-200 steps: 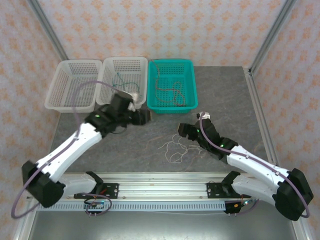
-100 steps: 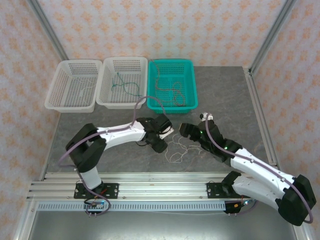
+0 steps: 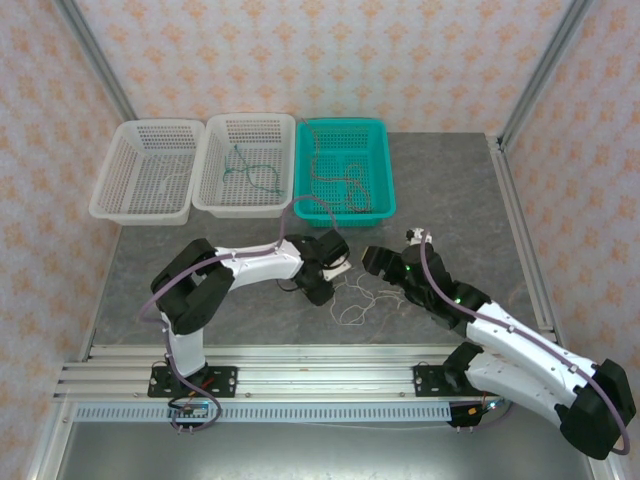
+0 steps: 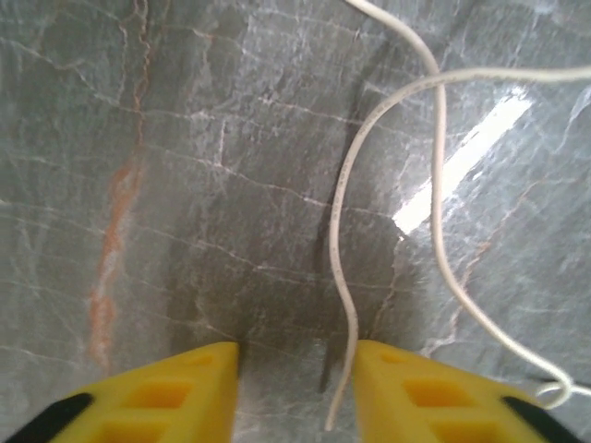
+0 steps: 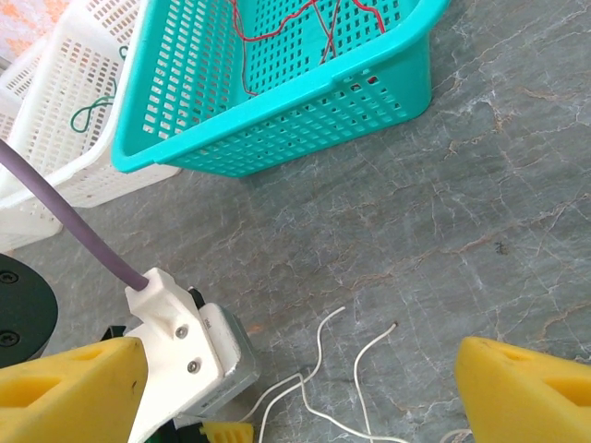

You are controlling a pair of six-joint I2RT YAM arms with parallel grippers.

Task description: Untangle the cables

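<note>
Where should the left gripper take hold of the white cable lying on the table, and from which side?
Probably the loose end strand of the white cable, where it runs nearly straight between the open fingers of the left gripper. Come straight down from above with a finger on either side of the strand. It lies flat on the table, and that stretch is clear of the crossing further along.

teal basket (image 3: 342,216), red cable (image 3: 352,186), white cable (image 4: 335,231), yellow fingers (image 4: 185,388), grey veined table (image 4: 185,138)
</note>
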